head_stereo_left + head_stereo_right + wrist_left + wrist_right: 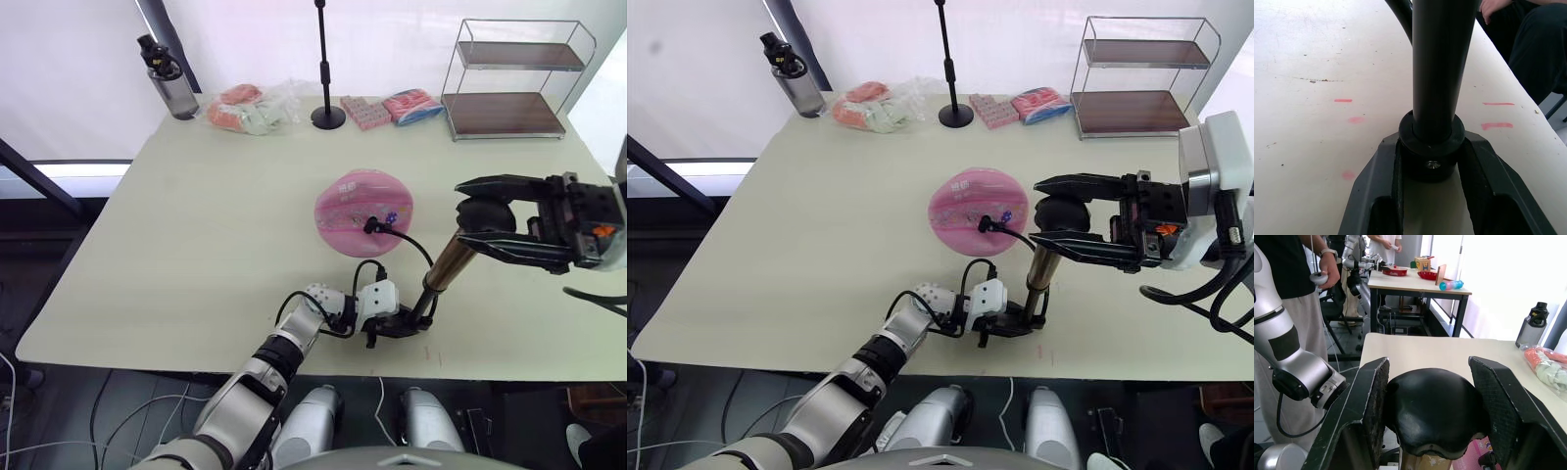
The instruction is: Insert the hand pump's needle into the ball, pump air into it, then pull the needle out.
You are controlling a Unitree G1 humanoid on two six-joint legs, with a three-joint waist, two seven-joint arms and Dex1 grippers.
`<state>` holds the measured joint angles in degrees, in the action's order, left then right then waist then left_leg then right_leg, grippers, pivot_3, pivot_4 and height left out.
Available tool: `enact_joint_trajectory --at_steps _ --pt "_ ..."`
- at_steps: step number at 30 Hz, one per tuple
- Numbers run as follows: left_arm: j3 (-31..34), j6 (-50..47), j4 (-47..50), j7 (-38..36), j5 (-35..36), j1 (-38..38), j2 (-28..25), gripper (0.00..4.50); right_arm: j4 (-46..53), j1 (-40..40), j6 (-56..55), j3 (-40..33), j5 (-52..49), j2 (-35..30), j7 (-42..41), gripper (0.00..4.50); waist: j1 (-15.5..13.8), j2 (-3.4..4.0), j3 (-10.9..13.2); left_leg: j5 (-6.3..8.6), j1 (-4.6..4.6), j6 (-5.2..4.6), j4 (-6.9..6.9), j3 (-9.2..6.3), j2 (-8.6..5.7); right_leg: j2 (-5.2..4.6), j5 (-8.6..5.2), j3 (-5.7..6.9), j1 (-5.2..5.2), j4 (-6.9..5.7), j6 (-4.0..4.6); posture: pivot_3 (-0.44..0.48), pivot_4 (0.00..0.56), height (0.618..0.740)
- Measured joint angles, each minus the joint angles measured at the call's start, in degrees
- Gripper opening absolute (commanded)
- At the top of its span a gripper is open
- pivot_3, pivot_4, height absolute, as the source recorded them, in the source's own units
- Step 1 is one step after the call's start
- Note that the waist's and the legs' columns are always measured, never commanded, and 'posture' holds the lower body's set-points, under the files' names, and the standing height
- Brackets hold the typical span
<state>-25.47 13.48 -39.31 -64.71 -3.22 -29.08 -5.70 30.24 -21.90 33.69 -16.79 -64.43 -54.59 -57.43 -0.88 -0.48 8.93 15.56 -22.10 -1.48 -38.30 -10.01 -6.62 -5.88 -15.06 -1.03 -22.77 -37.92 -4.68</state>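
The pink ball (362,211) lies mid-table. The needle's black fitting (372,226) sits at the ball's valve; the pin itself is hidden. A thin black hose (416,245) curves from the fitting down to the hand pump (448,266), which stands upright near the table's front edge. My left gripper (394,323) is shut on the pump's black base cap (1432,156), one finger on each side. My right gripper (462,212) is closed around the black T-handle (1432,406) on top of the bronze barrel.
Along the far edge stand a water bottle (171,88), a plastic bag of items (250,108), a black stand pole (325,69), pink packets (392,106) and a wire shelf rack (514,78). A person (1298,293) stands beyond the table.
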Motion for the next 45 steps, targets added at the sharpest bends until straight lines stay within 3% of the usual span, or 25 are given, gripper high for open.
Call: enact_joint_trajectory --at_steps 7,15,22,26,31,45 --pt "-0.1 -0.2 -0.7 0.7 -0.7 -0.5 1.3 1.09 -1.0 -0.3 1.0 -0.7 -0.3 -0.8 -1.1 2.10 0.0 0.00 0.0 0.01 -0.08 -0.01 0.00 0.02 0.00 -0.02 0.00 -0.01 -0.08 0.01 0.00 0.000 0.150 0.736" --pt "-0.9 0.2 -2.1 1.6 -1.6 -1.4 1.8 1.09 1.4 7.6 -3.8 -4.9 3.2 2.1 -3.0 2.10 -0.1 -0.07 -0.1 0.15 0.15 -0.26 -0.02 0.00 -0.06 0.01 0.01 0.01 0.19 0.01 -0.05 0.000 0.150 0.736" --pt "-0.9 0.6 -3.9 2.8 -2.4 -1.5 2.0 1.09 2.3 14.5 -11.8 -4.0 7.2 5.1 -5.6 2.10 0.0 -0.81 -0.9 0.19 0.63 -0.29 -0.02 -0.03 -0.02 0.11 0.00 0.01 0.68 0.06 -0.10 0.000 0.150 0.736" --pt "-0.9 0.6 -5.2 3.2 -3.1 -1.6 2.0 1.09 2.2 17.3 -18.2 0.2 11.2 9.1 -5.9 2.10 0.2 -1.28 -1.5 0.25 1.48 -0.32 0.21 -0.01 0.17 0.11 -0.21 -0.01 1.45 0.32 -0.39 0.000 0.150 0.736" --pt "-0.9 1.0 -5.2 3.3 -3.5 -1.5 2.1 1.09 -1.7 20.1 -21.8 8.0 19.0 11.6 -5.8 2.10 0.1 -1.19 -1.7 0.25 1.46 -0.32 0.20 0.01 0.25 0.34 -0.21 -0.05 1.40 0.34 -0.40 0.000 0.150 0.736" --pt "-0.9 2.1 -5.1 1.7 -3.2 -1.1 2.2 1.09 -9.9 21.2 -21.7 15.8 27.2 14.7 -4.8 2.10 -0.1 -0.83 -1.7 0.31 1.26 -0.43 0.66 -0.01 0.12 0.26 -0.07 -0.08 1.16 0.70 -0.12 0.000 0.150 0.736"
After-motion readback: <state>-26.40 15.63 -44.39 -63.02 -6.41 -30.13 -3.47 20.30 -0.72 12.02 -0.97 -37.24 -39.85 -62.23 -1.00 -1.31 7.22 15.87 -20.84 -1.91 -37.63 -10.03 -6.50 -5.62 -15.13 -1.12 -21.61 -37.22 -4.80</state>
